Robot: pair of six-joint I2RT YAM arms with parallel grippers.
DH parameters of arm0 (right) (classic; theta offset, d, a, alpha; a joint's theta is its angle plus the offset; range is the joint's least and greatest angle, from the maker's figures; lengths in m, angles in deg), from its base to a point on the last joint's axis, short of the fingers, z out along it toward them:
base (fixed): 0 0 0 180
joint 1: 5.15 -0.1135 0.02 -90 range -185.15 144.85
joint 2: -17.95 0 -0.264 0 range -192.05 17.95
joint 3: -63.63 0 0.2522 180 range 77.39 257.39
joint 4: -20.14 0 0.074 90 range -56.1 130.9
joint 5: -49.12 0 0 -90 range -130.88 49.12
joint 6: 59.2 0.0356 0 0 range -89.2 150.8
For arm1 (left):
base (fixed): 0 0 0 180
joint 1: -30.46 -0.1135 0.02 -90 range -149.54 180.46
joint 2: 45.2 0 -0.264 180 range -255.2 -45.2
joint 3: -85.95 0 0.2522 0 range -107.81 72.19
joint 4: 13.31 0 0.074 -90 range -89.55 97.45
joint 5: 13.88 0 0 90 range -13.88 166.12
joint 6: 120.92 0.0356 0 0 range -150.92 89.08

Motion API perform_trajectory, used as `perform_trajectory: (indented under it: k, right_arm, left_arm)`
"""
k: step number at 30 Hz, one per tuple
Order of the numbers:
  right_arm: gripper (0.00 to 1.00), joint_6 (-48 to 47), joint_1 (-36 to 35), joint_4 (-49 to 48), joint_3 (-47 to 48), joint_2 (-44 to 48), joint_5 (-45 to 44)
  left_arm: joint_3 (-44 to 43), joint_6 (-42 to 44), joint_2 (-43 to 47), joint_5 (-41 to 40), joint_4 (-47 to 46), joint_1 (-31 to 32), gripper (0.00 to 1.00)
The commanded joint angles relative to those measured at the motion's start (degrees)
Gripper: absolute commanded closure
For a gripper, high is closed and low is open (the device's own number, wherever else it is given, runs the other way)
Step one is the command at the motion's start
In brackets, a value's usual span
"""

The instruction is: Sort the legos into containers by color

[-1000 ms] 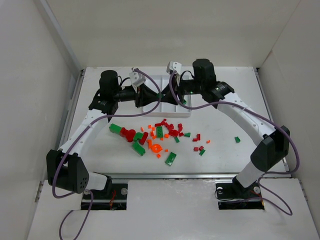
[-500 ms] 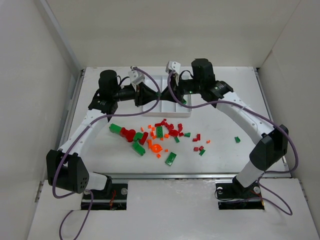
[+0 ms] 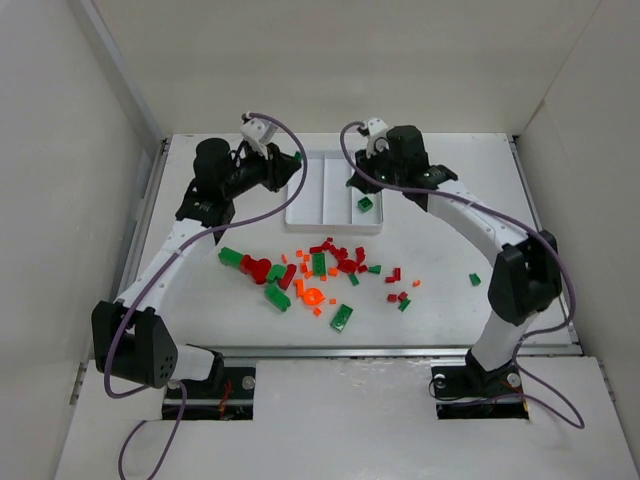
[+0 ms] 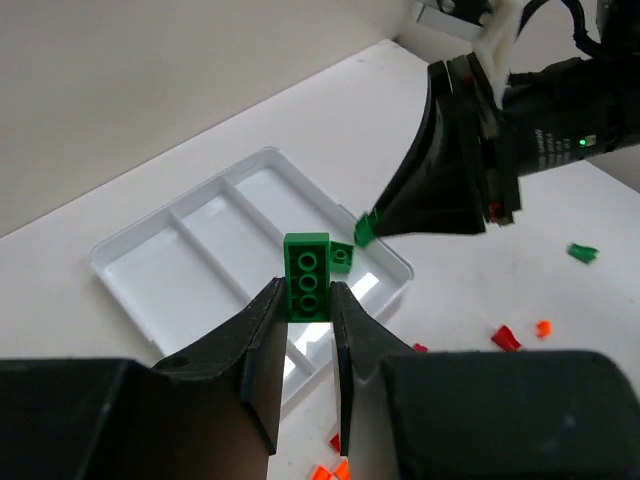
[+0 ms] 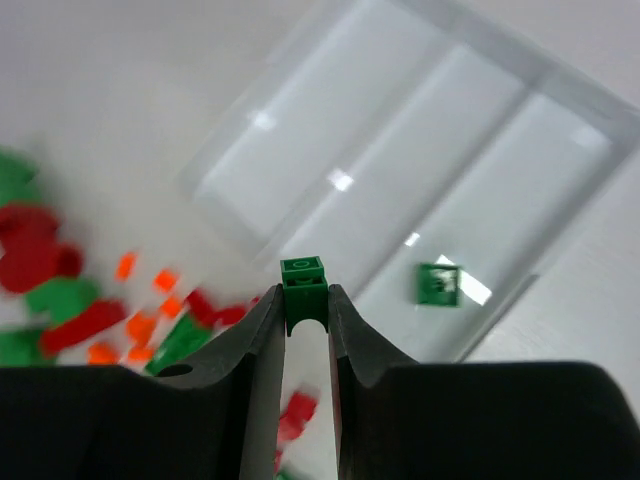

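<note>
Left wrist view gives the closest look at the left gripper (image 4: 305, 305). Its jaws are clamped on a three-stud green brick (image 4: 306, 275) that stands upright between the fingertips, studs toward the camera. Beyond those jaws lies the white tray (image 4: 180, 250) with three long compartments. Just past the held brick, a loose green brick (image 4: 342, 256) rests in the compartment along the tray's right-hand edge.

This view also shows the right gripper (image 4: 375, 222) from outside. It is a black cone coming in from the upper right, with its tip over that same edge of the tray. It pinches a small green brick (image 4: 364, 231), and a green light (image 4: 583, 143) glows on the arm behind it.

Right wrist view confirms that grasp. The jaws are closed on the small green brick, which sits at the very fingertips, and the tray lies below and beyond them. The loose green brick lies to the right of the jaws in an outer compartment. To their left, blurred, are the unsorted legos (image 5: 60, 290) in red, green and orange.

Top external view alone shows the whole layout. The left jaws are at the tray's far left corner and the right jaws are over its right compartment. The unsorted legos are scattered on the table (image 3: 440, 240) on the near side of the tray, well apart from both pairs of jaws.
</note>
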Motion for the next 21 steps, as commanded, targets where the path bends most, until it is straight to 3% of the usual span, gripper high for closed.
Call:
perform_trajectory:
  k: [1, 10, 18, 19, 21]
  right_arm:
    - [1.00, 11.95, 1.51, -6.08, 8.32, -7.93, -20.79]
    - [1.00, 16.08, 3.36, 6.03, 34.98, -30.82, -36.78]
    - [0.97, 18.62, 4.41, 3.67, 34.73, -33.99, -39.09]
    - [0.93, 18.63, 4.41, 3.67, 34.73, -33.99, -37.52]
    - [0.69, 18.63, 5.03, 3.67, 34.73, -34.61, -31.65]
  left_arm:
    - [-1.02, -1.90, 2.22, -10.82, -0.62, 0.05, 1.00]
    - [2.15, 1.43, 5.03, -12.05, 1.06, 0.58, 1.00]
    - [3.20, 2.49, 5.56, -12.05, 1.06, 0.58, 1.00]
    - [3.20, 2.49, 5.56, -12.05, 1.06, 0.58, 1.00]
    - [3.73, 2.49, 5.56, -12.05, 1.06, 0.58, 1.00]
